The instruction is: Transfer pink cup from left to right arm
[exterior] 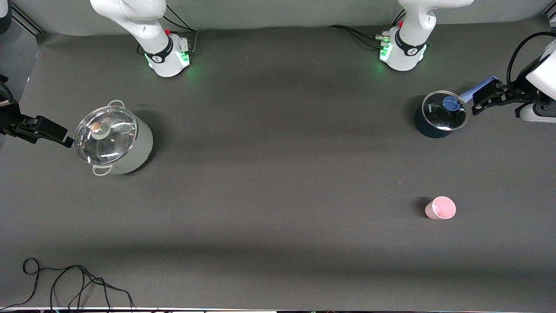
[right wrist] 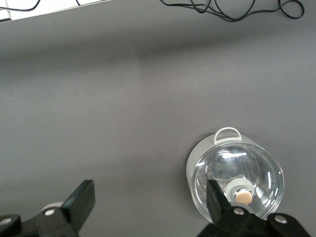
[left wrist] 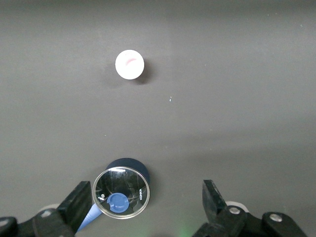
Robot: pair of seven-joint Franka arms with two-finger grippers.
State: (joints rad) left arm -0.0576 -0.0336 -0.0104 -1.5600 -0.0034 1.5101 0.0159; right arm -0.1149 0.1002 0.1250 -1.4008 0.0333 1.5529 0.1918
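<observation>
While the pink cup (exterior: 440, 208) stands untouched on the table (exterior: 278, 195), left end effector (exterior: 488, 99) and right end effector (exterior: 45, 130) hang spread wide — empty, ready for pickup.

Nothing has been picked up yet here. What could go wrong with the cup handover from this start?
The cup is small and light, so the open left gripper might tip it while closing. That gripper is beside the blue pot and may clip its handle. The open right gripper waits by the grey pot, a long reach away.
</observation>
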